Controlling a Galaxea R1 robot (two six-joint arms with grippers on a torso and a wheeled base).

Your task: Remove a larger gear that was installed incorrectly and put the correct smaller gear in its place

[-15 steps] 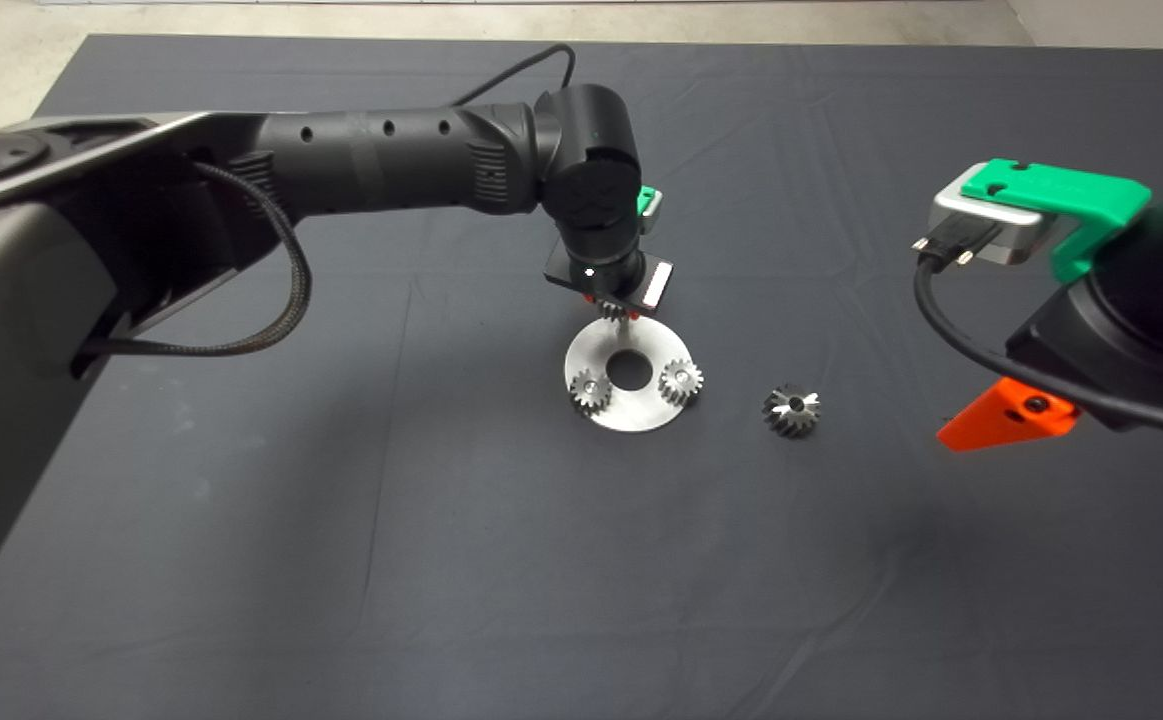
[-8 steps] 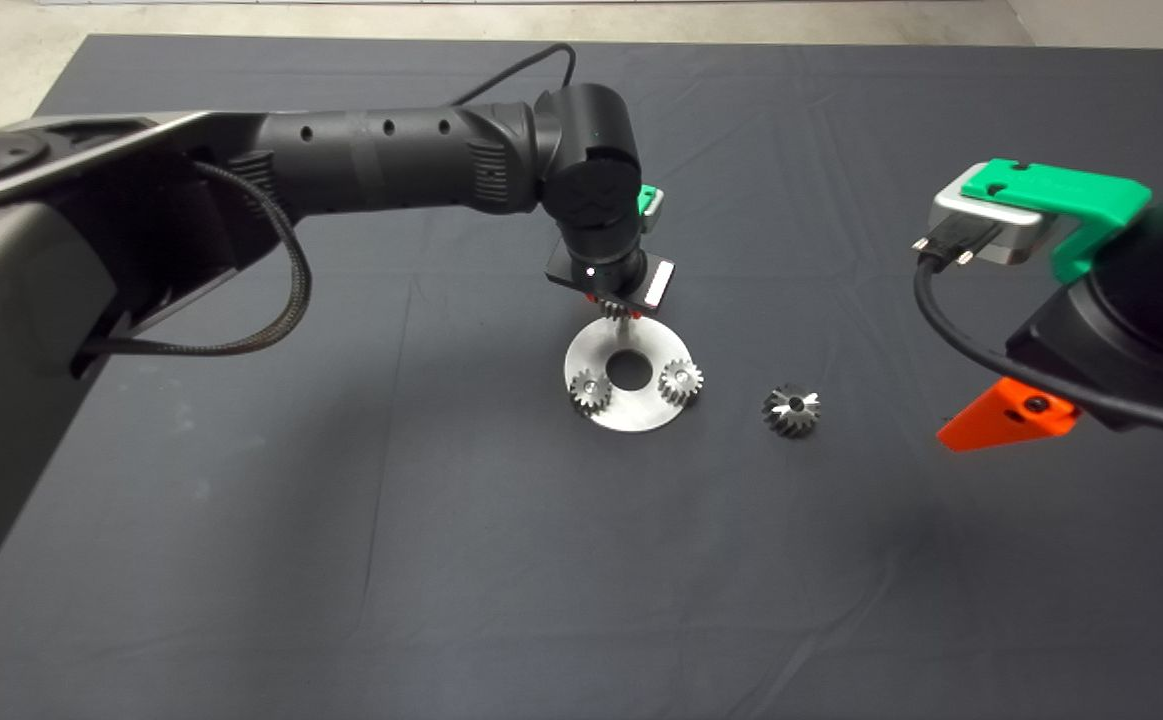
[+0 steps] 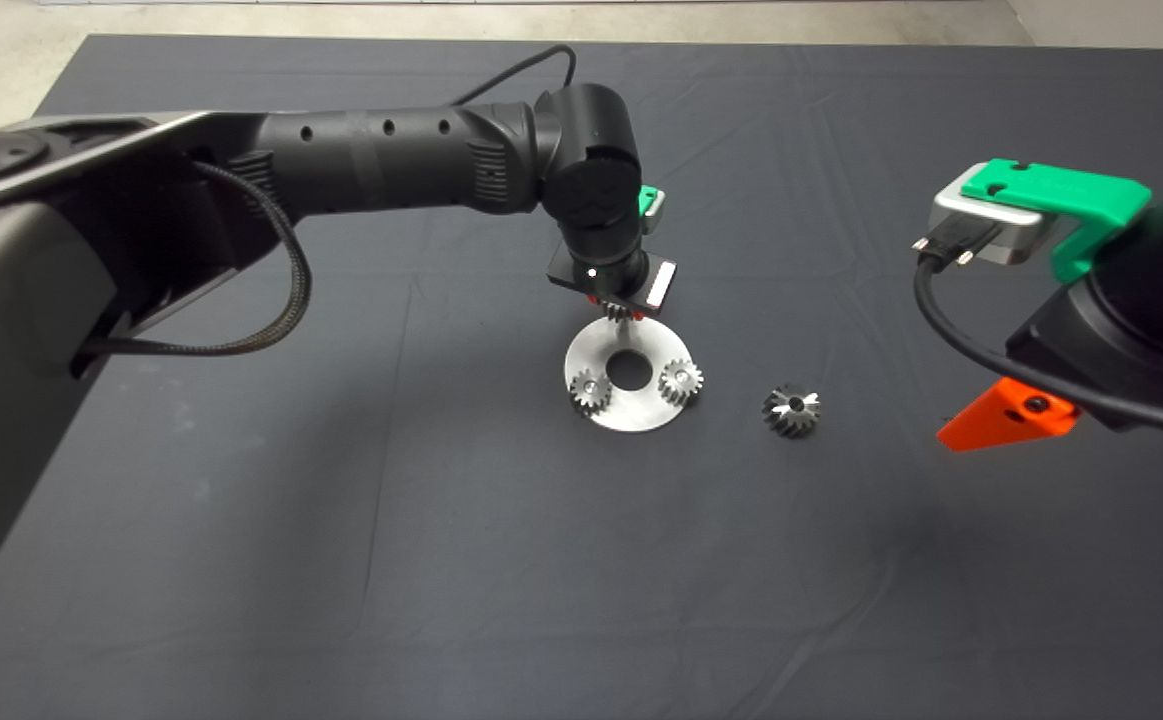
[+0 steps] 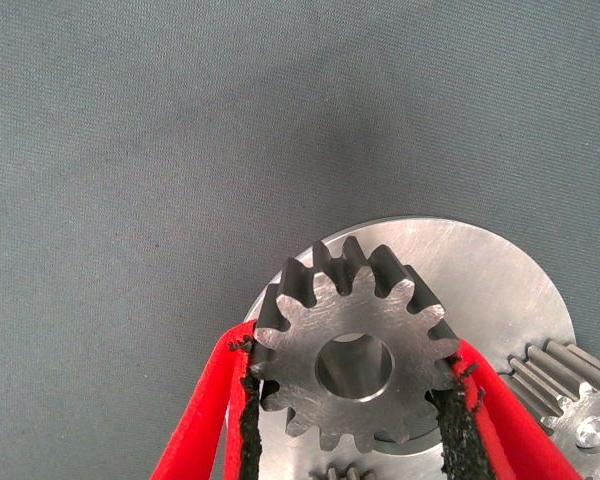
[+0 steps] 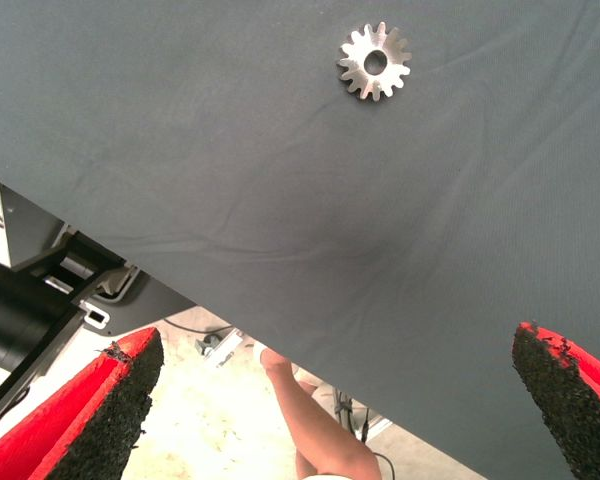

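Dark mat (image 3: 241, 560): left gripper (image 4: 352, 400) clamps smaller gear (image 4: 352, 352) over plate (image 4: 500, 270), prob. touching; right gripper (image 5: 335, 400) wide open.

Bare mat (image 3: 441, 560) around crowded disc (image 3: 593, 345)

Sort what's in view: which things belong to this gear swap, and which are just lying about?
Job: smaller gear, in left gripper's fingers over plate; two mounted gears on it; larger gear, already off, on mat.
Idle: right gripper, open at the right edge; person's leg beyond mat.
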